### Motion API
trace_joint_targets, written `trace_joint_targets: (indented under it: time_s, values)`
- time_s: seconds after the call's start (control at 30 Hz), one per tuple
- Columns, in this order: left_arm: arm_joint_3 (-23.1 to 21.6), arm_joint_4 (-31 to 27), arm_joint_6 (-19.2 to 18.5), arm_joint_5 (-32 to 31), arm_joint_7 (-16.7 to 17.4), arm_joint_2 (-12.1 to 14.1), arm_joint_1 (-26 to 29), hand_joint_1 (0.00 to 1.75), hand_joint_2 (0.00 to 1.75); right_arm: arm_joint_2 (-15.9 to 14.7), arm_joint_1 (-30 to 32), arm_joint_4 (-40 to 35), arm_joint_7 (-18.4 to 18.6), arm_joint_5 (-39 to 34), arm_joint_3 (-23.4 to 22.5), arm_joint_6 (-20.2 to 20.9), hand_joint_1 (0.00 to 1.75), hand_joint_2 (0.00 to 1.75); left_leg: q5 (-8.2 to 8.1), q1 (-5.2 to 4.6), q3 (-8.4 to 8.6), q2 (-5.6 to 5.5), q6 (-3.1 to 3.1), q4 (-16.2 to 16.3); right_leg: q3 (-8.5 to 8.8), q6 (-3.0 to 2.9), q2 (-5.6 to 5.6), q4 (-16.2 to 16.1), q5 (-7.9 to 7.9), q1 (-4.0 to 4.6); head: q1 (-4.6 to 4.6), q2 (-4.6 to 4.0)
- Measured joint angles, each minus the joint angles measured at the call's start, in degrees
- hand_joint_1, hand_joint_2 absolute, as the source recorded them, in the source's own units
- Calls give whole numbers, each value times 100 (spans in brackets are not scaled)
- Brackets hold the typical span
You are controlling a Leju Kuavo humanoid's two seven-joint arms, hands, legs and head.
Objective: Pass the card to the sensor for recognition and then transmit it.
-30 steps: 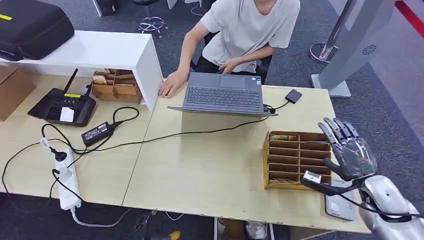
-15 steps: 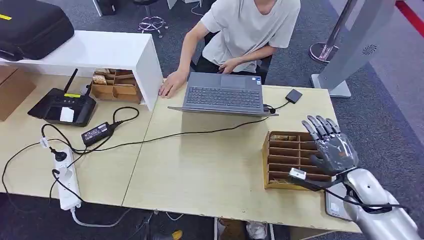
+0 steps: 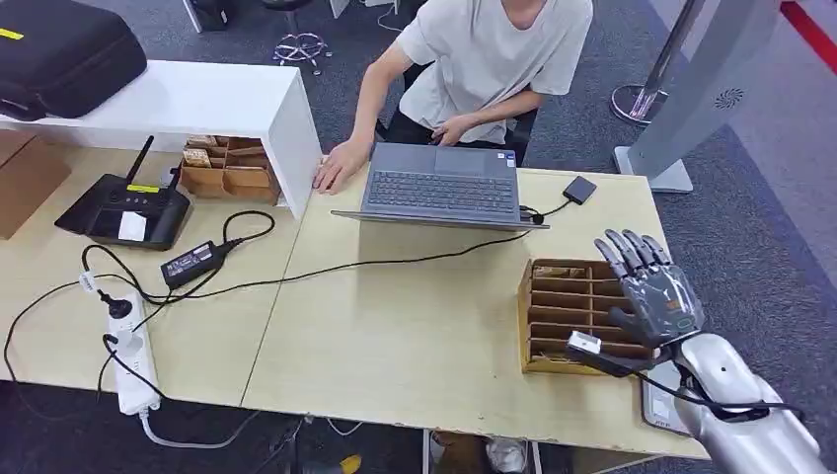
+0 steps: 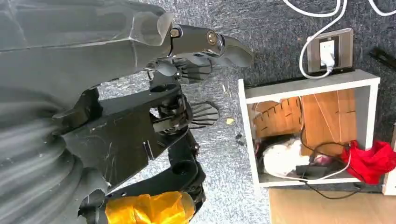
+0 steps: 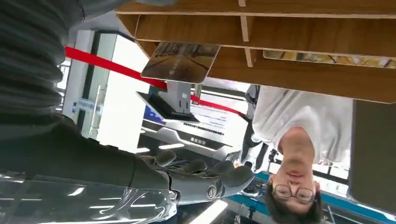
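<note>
Behind wooden card rack (image 3: 568, 316), laptop (image 3: 441, 185), person (image 3: 489, 59), cables (image 3: 326, 269)

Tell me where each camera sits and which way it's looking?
Head view: high on the robot, looking forward and down at the table; the right robot hand reaches over the wooden card rack.
Left wrist view: behind the hanging left robot hand, looking down at carpet and a white box.
Right wrist view: behind the right robot hand, looking up past the wooden card rack.
Shared: head and right wrist views both show the rack and the seated person.
</note>
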Motion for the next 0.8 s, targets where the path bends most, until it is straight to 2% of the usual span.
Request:
trace_joint_targets:
  time_s: [0.8]
  values:
    - [0,0,17,17,0,2,0,0,175,-153,-79,20,92,-31,-63,-22,0,175,0,0,0,0,0,0,0,0,0,0,0,-1,0,0]
